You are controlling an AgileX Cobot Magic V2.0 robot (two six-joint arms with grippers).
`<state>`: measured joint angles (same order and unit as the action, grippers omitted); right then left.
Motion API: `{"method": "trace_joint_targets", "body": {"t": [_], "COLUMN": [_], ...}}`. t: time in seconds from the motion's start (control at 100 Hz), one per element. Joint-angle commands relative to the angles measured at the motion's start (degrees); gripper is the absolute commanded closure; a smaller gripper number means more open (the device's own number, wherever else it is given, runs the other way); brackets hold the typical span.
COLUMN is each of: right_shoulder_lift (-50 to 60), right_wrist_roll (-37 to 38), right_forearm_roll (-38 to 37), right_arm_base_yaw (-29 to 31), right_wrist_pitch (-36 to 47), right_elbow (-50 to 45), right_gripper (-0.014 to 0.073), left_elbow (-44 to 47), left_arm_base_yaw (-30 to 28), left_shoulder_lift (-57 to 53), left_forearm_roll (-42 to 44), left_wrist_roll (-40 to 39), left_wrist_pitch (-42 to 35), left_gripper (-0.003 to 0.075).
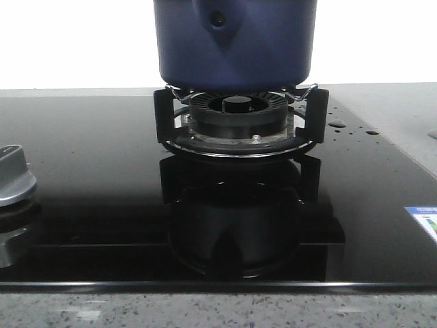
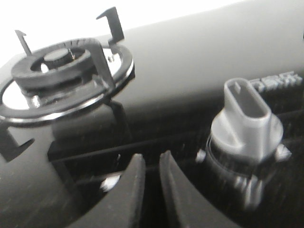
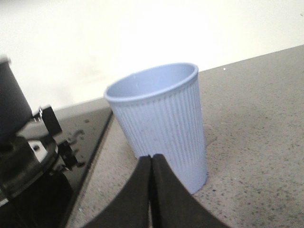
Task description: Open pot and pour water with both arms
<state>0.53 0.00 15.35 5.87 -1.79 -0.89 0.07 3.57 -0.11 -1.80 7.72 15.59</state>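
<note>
The dark blue pot [image 1: 235, 41] stands on the black burner ring [image 1: 237, 113] at the middle back of the hob; its top is cut off by the frame, so no lid shows. The pot's dark wall [image 3: 9, 104] also edges the right wrist view. My right gripper [image 3: 151, 159] is shut and empty, just short of a light blue ribbed cup [image 3: 161, 118] standing on the speckled counter. Low over the black glass, my left gripper [image 2: 151, 159] has a narrow gap between its fingers and holds nothing. Neither gripper appears in the front view.
A bare burner with pot supports [image 2: 61, 71] and a grey control knob [image 2: 247, 118] lie ahead of the left gripper. A knob [image 1: 13, 178] sits at the hob's left edge. Water drops [image 1: 338, 123] dot the glass to the right of the pot. The speckled counter [image 1: 389, 109] borders the hob.
</note>
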Motion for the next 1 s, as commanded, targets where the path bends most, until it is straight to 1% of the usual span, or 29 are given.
{"method": "trace_joint_targets", "body": {"t": [0.0,0.03,0.07,0.16,0.2,0.3,0.33,0.36,0.39,0.46,0.56,0.61,0.71,0.8,0.85,0.91,0.99], "right_shoulder_lift": [1.2,1.2,1.2,1.2,1.2,1.2,1.2,0.9,0.6,-1.0,-4.9,-7.6,-14.8,-21.0,-23.6,-26.0,-29.0], "right_wrist_roll": [0.0,0.0,0.0,0.0,0.0,0.0,0.0,0.0,0.0,0.0,-0.4,-0.5,-0.5,-0.5,-0.5,-0.4,-0.5], "right_forearm_roll": [3.1,3.2,3.2,3.2,3.4,3.8,3.8,4.0,4.2,4.2,4.2,4.1,3.9,4.2,5.2,8.5,13.8], "right_arm_base_yaw": [0.3,0.3,0.3,0.3,0.3,0.3,0.3,0.3,0.3,0.3,0.3,0.3,0.3,0.3,0.1,-0.3,-0.3], "right_wrist_pitch": [5.1,5.1,5.7,7.5,7.8,6.3,5.5,4.4,2.9,-2.9,-13.0,-19.8,-32.3,-43.0,-47.2,-51.1,-56.7], "right_elbow": [-1.4,-1.4,-1.4,-1.4,-1.1,0.3,0.9,1.7,3.1,6.9,13.1,16.5,23.0,28.5,31.0,33.9,36.6], "right_gripper": [0.0659,0.0659,0.0658,0.0659,0.0659,0.0659,0.0659,0.0659,0.0659,0.0659,0.0659,0.0659,0.0659,0.0659,0.0659,0.0659,0.0659], "left_elbow": [2.6,2.6,2.6,2.6,2.6,2.3,2.2,2.0,2.0,1.6,-0.8,-2.6,-6.7,-10.3,-13.1,-16.1,-20.2], "left_arm_base_yaw": [-0.1,-0.1,-0.1,-0.1,-0.1,-0.1,-0.1,-0.1,0.0,0.1,0.1,0.1,0.1,0.1,0.1,0.1,0.9], "left_shoulder_lift": [-1.8,-1.8,-1.8,-1.8,-1.8,-1.8,-1.8,-1.8,-1.8,-1.8,-0.9,0.2,3.9,9.2,12.5,17.0,22.2], "left_forearm_roll": [-12.6,-16.1,-24.3,-33.8,-38.0,-47.7,-52.2,-54.3,-54.1,-53.9,-51.2,-49.0,-48.6,-49.3,-50.2,-52.5,-58.9], "left_wrist_roll": [-0.6,-0.6,-0.6,-0.6,-0.6,-0.6,-0.6,-0.4,-0.2,-0.2,0.1,0.1,0.9,6.2,9.8,14.6,20.4], "left_wrist_pitch": [-12.2,-14.1,-17.9,-23.1,-24.2,-24.5,-23.8,-23.3,-22.5,-18.1,-8.2,-4.4,0.6,5.8,9.2,13.7,18.1], "left_gripper": [0.0693,0.0693,0.0693,0.0693,0.0693,0.0693,0.0693,0.0693,0.0693,0.0693,0.0707,0.0721,0.0732,0.0732,0.0732,0.0732,0.0729]}}
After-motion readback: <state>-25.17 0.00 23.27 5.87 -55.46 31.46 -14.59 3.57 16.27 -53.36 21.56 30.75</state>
